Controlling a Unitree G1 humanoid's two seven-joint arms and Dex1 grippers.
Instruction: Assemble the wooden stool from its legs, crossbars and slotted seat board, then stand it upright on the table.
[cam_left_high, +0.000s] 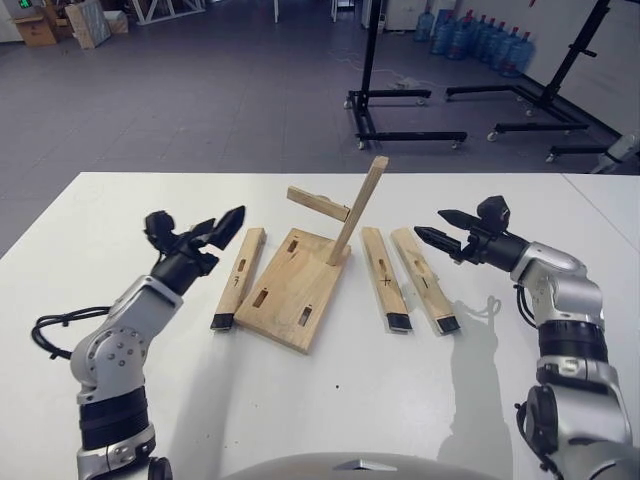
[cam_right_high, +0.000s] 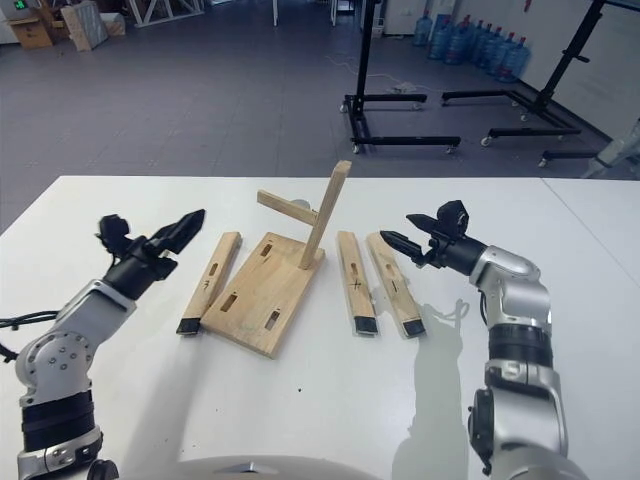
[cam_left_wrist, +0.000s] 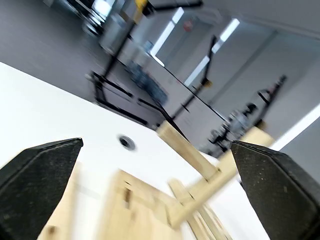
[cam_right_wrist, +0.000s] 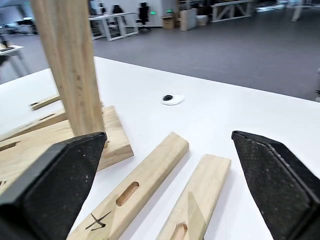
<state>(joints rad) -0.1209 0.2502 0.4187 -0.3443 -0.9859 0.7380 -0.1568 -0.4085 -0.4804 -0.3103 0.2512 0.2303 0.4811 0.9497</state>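
Note:
The slotted seat board lies flat at the table's middle. One leg stands upright in its far right corner, with a crossbar sticking out leftward about halfway up. A loose leg lies left of the board. Two more legs lie side by side on the right. My left gripper hovers open just left of the loose leg. Open too, my right gripper hangs above the far ends of the two right legs.
A small round cable port is set in the white table behind the parts. Black wheeled stands and water bottles are on the floor beyond the table. A black cable runs beside my left arm.

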